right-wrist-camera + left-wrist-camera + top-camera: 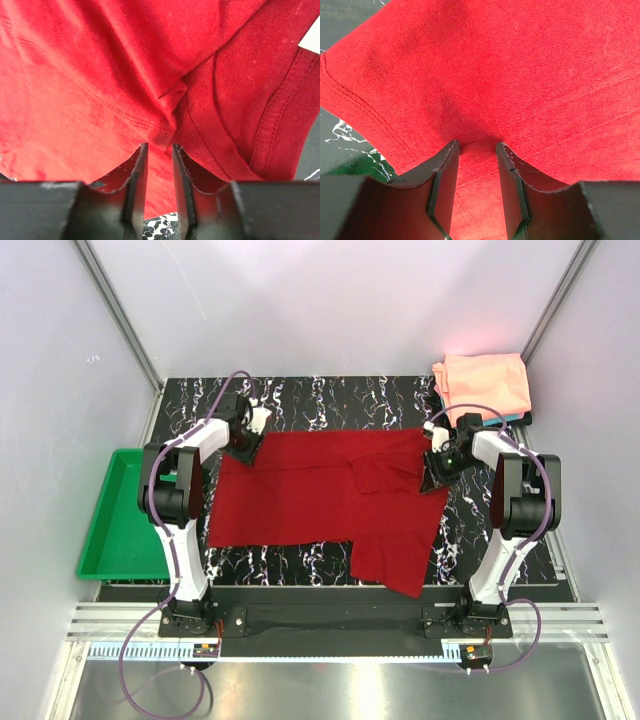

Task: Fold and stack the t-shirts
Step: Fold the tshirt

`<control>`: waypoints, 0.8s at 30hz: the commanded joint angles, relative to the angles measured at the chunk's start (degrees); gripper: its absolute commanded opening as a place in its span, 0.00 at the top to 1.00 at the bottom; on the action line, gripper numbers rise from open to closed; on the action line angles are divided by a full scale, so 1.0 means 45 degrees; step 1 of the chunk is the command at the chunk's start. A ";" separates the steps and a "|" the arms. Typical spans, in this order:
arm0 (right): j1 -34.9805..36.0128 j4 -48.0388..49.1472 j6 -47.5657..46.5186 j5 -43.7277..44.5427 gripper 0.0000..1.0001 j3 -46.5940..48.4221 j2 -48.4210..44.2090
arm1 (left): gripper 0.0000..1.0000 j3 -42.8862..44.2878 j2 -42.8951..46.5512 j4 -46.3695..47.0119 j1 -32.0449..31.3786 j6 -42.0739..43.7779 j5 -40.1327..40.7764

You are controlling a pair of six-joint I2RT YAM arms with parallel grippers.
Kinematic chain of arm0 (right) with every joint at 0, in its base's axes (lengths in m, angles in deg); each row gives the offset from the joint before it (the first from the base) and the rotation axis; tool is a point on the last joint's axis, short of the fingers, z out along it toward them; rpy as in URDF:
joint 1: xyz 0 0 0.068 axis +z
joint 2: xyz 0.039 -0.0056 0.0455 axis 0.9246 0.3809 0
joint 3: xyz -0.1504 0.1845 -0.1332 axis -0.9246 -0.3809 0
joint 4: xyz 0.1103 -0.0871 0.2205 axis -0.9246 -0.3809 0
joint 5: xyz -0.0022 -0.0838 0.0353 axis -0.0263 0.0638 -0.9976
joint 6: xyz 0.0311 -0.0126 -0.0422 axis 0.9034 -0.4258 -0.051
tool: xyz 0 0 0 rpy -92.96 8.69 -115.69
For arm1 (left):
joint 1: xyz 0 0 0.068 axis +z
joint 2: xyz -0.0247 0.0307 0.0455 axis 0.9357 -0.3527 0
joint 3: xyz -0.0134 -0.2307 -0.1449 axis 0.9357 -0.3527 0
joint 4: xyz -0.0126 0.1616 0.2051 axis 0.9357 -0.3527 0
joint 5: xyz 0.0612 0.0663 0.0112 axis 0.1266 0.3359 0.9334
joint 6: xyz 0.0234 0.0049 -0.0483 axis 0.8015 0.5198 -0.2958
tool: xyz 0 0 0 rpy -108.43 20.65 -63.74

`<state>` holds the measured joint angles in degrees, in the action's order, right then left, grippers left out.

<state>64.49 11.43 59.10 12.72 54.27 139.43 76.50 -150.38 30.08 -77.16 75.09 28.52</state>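
the left gripper (244,446) and right gripper (437,472) each sit part open at a far edge of the dark red t-shirt (320,500), which lies partly folded; the salmon-pink t-shirt (483,385) sits folded far right, and the green tray (120,525) holds nothing. left wrist: jaws part open over red cloth. right wrist: likewise, at a bunched fold. most folding seemingly remains.

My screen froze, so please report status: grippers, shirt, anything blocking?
Left gripper, right gripper: both part open at dark red t-shirt. Shirt spread out, not yet stacked. Nothing blocking; salmon-pink t-shirt aside.
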 commanded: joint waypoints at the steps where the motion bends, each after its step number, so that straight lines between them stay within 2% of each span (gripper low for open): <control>1: 0.0067 0.0288 -0.0119 0.0050 0.66 0.0501 0.0301 | 0.59 -0.0080 0.0685 0.0131 -0.0080 -0.0034 -0.0093; 2: 0.0067 0.0288 -0.0139 0.0070 0.63 0.0521 0.0379 | 0.59 -0.0060 0.0685 0.0131 -0.0080 0.0005 -0.0073; 5: 0.0087 0.0210 -0.0120 0.0070 0.65 0.0716 0.0575 | 0.59 -0.0080 0.0685 0.0131 -0.0080 0.0025 -0.0054; 8: 0.0125 0.0229 -0.0158 0.0031 0.73 0.0775 0.0575 | 0.59 -0.0118 0.0724 0.0131 -0.0080 0.0025 -0.0034; 10: 0.0126 0.0210 -0.0217 0.0050 0.83 0.0755 0.0517 | 0.59 -0.0099 0.0705 0.0131 -0.0100 0.0025 -0.0053; 16: 0.0145 0.0034 -0.0315 0.0051 0.95 0.0619 0.0108 | 0.59 -0.0060 0.0646 0.0170 -0.0100 -0.0014 -0.0093; 20: 0.0165 -0.0142 -0.0296 0.0012 1.00 0.0482 -0.0303 | 0.59 -0.0079 0.0685 0.0190 -0.0100 -0.0014 -0.0131; 24: 0.0184 -0.0434 -0.0237 -0.0086 1.00 0.0423 -0.0772 | 0.60 -0.0138 0.0704 0.0306 -0.0100 -0.0092 -0.0209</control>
<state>64.63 10.73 58.40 12.78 55.86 140.41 76.48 -150.36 30.08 -77.23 75.07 28.52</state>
